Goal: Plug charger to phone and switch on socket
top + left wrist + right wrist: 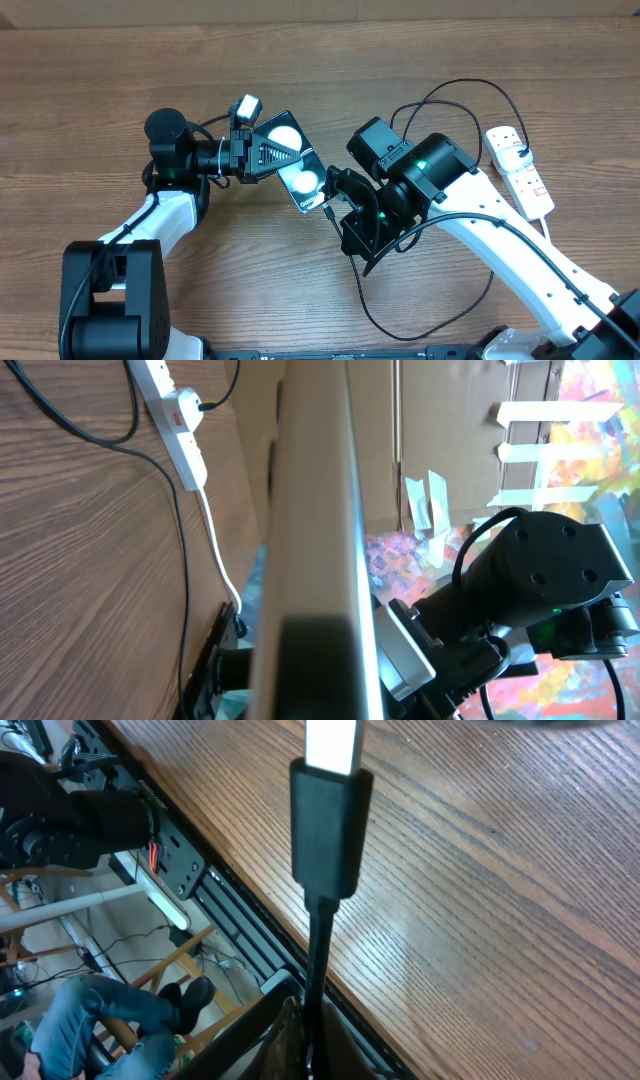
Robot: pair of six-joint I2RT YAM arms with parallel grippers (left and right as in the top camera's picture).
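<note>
The phone (pixel 292 160) is a black glossy slab with two white reflections, held tilted above the table by my left gripper (pixel 252 155), which is shut on it. In the left wrist view the phone's edge (pixel 315 550) fills the middle. My right gripper (pixel 340 205) is shut on the charger cable (pixel 318 960) just behind its connector tip (pixel 331 820), which points at the phone's lower corner. The thin black cable (pixel 420 320) loops over the table to its plug (pixel 524 153) in the white socket strip (pixel 520 170). The strip also shows in the left wrist view (pixel 180 420).
The socket strip's thick white cord (pixel 218 550) runs off along the table's right side. The table's front edge and a black rail (pixel 230 910) show in the right wrist view, with chairs and a person's leg (pixel 90 1020) below.
</note>
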